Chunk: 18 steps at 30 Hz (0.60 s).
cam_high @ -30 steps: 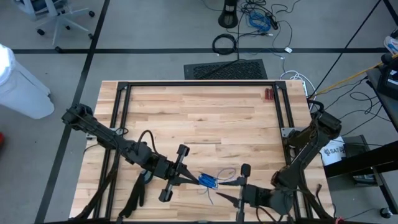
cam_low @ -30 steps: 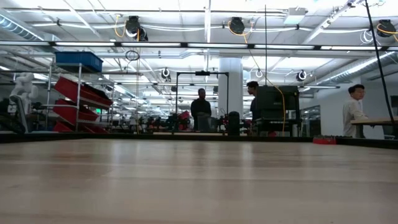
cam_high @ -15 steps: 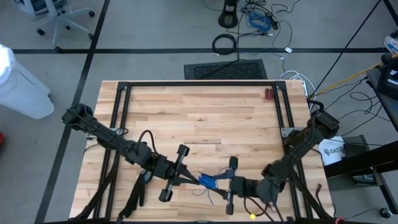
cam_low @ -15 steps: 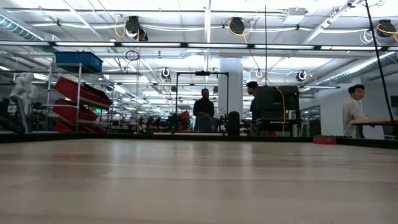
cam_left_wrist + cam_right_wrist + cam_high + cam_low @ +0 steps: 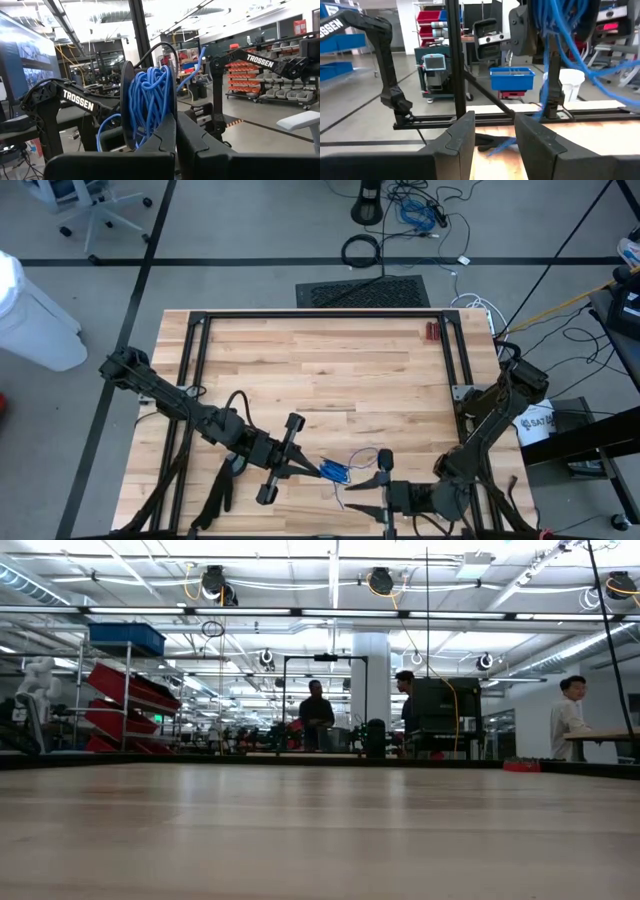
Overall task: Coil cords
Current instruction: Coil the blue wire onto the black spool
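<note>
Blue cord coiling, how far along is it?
Mostly wound: the left wrist view shows a thick bundle of blue cord on a dark spool, gripped by the shut left end effector. In hand: the open right end effector sits beside it over the wooden table, empty. Left: loose cord loops trail between them, still to be wound.

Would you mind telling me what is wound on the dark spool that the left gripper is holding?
A thick bundle of blue cord is wound on the spool, held by the shut left gripper; loose strands trail off it. The spool's core is hidden by the cord.
</note>
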{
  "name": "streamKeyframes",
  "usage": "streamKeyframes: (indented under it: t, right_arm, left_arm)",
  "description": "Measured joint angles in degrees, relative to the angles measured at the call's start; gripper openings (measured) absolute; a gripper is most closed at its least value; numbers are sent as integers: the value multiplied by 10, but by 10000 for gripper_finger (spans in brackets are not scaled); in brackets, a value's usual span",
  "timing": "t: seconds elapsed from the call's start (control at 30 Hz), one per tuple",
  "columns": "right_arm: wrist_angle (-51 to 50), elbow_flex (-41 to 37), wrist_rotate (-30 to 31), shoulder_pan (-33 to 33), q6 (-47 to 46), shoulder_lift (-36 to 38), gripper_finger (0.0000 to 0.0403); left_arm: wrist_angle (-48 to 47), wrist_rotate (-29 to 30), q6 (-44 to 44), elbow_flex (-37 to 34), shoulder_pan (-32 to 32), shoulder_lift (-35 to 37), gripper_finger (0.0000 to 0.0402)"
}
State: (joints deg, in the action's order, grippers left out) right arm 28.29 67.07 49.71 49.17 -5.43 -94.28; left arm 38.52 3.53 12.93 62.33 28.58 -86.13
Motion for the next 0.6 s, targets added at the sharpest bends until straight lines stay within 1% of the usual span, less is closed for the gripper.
streamKeyframes:
  t: [0.13, 0.23, 0.3, 0.6]
  right_arm:
    - [-5, 0, 8, 0, -9, 0, 125]
    - [-4, 0, 56, -10, -9, 0, 125]
    - [-2, 0, 73, -18, -7, -1, 125]
    - [-1, 0, 71, -53, 14, -2, 125]
  left_arm:
    - [0, 0, 1, 0, 0, 0, 0]
    - [2, 0, 12, 0, 0, 0, 0]
    - [4, 0, 16, 0, 0, 0, 0]
    - [6, 0, 29, 0, -8, 0, 0]
